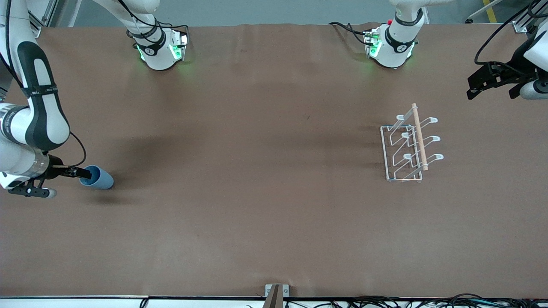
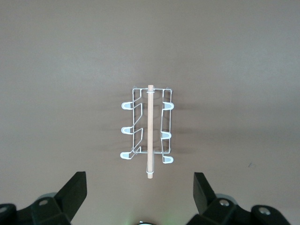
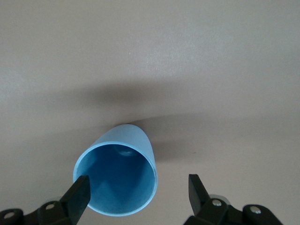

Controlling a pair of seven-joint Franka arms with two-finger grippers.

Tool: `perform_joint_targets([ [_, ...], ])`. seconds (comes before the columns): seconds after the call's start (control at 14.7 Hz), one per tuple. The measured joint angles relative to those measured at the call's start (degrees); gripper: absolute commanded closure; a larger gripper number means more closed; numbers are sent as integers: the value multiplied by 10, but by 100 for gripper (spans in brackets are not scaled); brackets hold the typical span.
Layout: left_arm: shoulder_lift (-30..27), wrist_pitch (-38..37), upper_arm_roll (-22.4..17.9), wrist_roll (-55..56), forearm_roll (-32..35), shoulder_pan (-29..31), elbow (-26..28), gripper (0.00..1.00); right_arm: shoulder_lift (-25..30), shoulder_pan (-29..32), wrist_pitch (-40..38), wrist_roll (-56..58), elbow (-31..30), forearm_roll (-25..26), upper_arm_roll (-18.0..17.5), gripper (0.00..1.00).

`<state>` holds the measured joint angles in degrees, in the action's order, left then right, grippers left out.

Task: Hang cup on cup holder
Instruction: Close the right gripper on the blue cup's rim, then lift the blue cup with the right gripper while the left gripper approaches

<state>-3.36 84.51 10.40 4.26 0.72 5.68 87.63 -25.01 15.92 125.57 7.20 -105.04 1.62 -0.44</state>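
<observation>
Brown table (image 1: 265,192) (matte covering). Cup holder (image 1: 409,147) stands toward left arm's end; left gripper (image 2: 139,197) spread above it. Right gripper (image 3: 138,192) spread around cup (image 3: 117,176).

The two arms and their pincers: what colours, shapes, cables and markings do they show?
Both arms have glossy white rounded shells with black joint bands, black cables along them, and round white bases glowing green. The right pincer has slim black fingers on a white wrist with a silver ring. The left pincer is black and angular; in its wrist view the fingers are matte black wedges with silver screws.
</observation>
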Motion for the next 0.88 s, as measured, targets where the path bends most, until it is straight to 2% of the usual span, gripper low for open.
perform_joint_targets([
  [0.2, 0, -4, 0, 0, 0, 0, 0, 0, -9, 0, 1, 0, -1, 0, 0, 63],
  [0.34, 0, -5, 0, 0, 0, 1, 0, 0, -14, 0, 2, 0, -1, -1, 0, 84],
  [0.41, 0, -5, 0, 0, 0, 1, 0, 0, -16, 0, 2, 0, -1, -1, 0, 91],
  [0.48, 0, -5, 0, 0, 0, 1, 0, 0, -18, 1, 3, 0, -1, -1, 0, 96],
  [0.88, 0, -6, -1, -3, 0, 1, 0, 0, -20, 2, -1, 0, 1, -2, -3, 99],
])
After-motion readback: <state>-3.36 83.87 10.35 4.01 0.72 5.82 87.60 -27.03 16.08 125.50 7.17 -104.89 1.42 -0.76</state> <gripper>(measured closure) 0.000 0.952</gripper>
